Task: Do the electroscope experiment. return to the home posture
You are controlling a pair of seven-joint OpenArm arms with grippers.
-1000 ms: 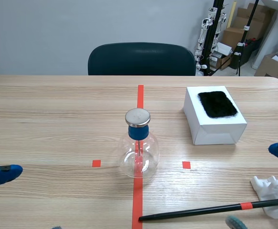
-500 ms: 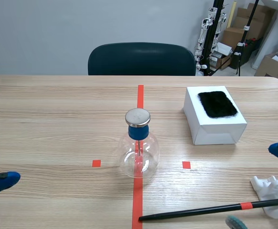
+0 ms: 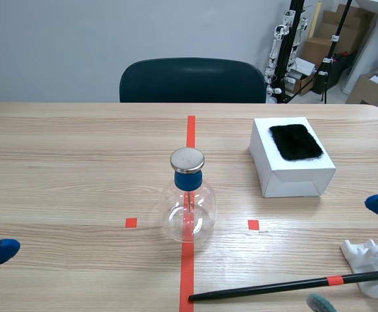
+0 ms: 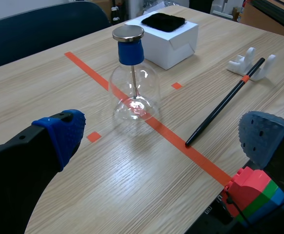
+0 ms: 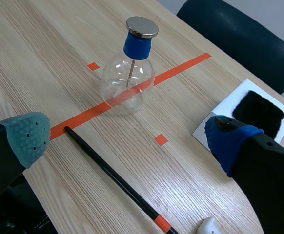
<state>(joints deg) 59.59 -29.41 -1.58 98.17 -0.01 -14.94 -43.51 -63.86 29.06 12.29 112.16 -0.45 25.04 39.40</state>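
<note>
Spread apart and empty at both left gripper [image 4: 161, 136] and right gripper [image 5: 127, 136]. Could nudge rod [image 3: 286, 286] if pulling home low, rolling it off stand [image 3: 367, 257] or into flask [image 3: 188, 205].

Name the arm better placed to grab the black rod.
Right. The black rod lies on the right side, its end on the white stand beside the open right pincer; the left pincer sits far off left.

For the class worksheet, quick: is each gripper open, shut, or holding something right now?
Left gripper: open, holding nothing.
Right gripper: open, holding nothing.
</note>
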